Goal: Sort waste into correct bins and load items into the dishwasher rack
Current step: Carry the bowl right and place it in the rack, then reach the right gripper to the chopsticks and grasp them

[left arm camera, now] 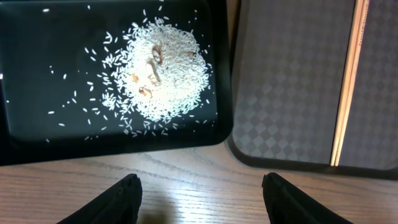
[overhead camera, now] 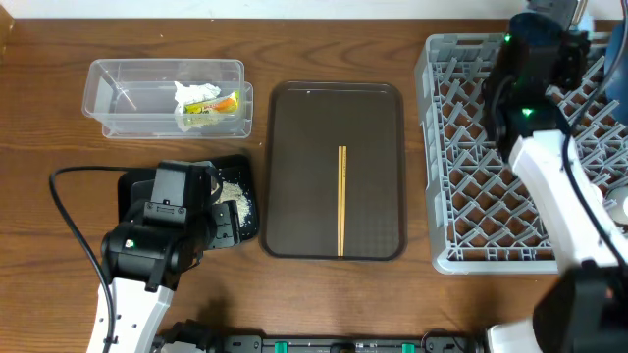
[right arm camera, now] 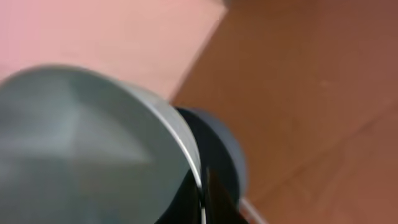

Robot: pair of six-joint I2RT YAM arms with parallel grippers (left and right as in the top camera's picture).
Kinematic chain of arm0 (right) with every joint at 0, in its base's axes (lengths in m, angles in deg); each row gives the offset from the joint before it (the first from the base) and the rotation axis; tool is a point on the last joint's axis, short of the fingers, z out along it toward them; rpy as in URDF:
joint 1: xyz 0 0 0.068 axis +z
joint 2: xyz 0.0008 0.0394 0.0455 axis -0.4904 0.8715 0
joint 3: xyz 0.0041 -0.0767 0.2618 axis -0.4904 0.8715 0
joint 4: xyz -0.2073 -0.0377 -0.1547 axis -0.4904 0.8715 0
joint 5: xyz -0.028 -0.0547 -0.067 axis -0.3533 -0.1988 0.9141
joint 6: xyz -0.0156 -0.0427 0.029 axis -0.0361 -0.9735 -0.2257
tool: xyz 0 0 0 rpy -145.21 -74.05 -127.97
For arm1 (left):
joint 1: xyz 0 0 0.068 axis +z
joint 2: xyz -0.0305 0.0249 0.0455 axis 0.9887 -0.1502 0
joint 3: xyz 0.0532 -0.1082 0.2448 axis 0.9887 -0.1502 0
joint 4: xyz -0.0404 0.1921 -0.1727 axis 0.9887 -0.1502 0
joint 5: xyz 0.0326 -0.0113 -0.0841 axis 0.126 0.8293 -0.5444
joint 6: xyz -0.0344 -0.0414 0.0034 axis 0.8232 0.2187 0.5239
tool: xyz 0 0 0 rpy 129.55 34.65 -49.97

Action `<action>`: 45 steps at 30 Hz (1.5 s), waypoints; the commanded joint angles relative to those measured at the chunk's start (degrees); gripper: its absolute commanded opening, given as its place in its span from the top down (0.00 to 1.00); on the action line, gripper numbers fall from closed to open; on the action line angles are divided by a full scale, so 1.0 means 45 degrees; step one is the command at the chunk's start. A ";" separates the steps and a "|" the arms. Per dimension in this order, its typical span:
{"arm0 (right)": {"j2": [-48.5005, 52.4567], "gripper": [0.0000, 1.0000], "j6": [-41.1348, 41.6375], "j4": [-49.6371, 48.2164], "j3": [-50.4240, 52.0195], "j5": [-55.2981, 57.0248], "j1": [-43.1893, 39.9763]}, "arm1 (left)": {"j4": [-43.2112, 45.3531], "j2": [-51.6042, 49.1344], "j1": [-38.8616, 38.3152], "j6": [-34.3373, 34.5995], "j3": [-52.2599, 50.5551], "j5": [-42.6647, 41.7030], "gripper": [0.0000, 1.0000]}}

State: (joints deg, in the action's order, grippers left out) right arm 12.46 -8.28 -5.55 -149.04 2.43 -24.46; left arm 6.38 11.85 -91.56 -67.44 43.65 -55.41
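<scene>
Sorting looks finished and loading is under way.

Far left of the brown serving tray, one clear tub holds one tissue and one wrapper. Nearer, touching the tray's left edge, one black tray carries one heap of rice crumbs. The left arm hovers there, jaws spread and empty over the counter.

On the tray lies one pair of chopsticks, not yet loaded. Taking them next likely calls for a low, narrow pinch across both.

Right of the tray stands one rack. The right arm is over it with one blurred round dish close by; its jaws are closed.
</scene>
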 commanded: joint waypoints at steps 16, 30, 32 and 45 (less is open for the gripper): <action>0.4148 0.99 -0.3342 -0.1559 -0.0068 0.1787 -0.0627 | 0.0121 0.0010 0.0073 -0.0015 0.0049 0.0199 0.34; 0.4692 0.99 0.1005 0.2069 -0.0068 0.1768 0.0544 | 0.0117 0.0010 0.0073 0.0034 0.0049 0.0189 0.34; 0.4692 0.99 0.1379 0.2769 -0.0068 0.1773 0.0787 | 0.0117 0.0010 0.0073 0.0034 0.0049 0.0189 0.34; 0.4478 0.67 0.4386 0.5858 -0.0068 0.1535 0.2064 | 0.0112 0.0010 0.0073 0.0029 0.0049 0.0189 0.34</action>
State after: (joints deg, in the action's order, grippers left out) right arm 32.54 6.78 19.80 -149.73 10.30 -15.67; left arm 7.04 11.85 -91.53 -67.42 43.65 -55.43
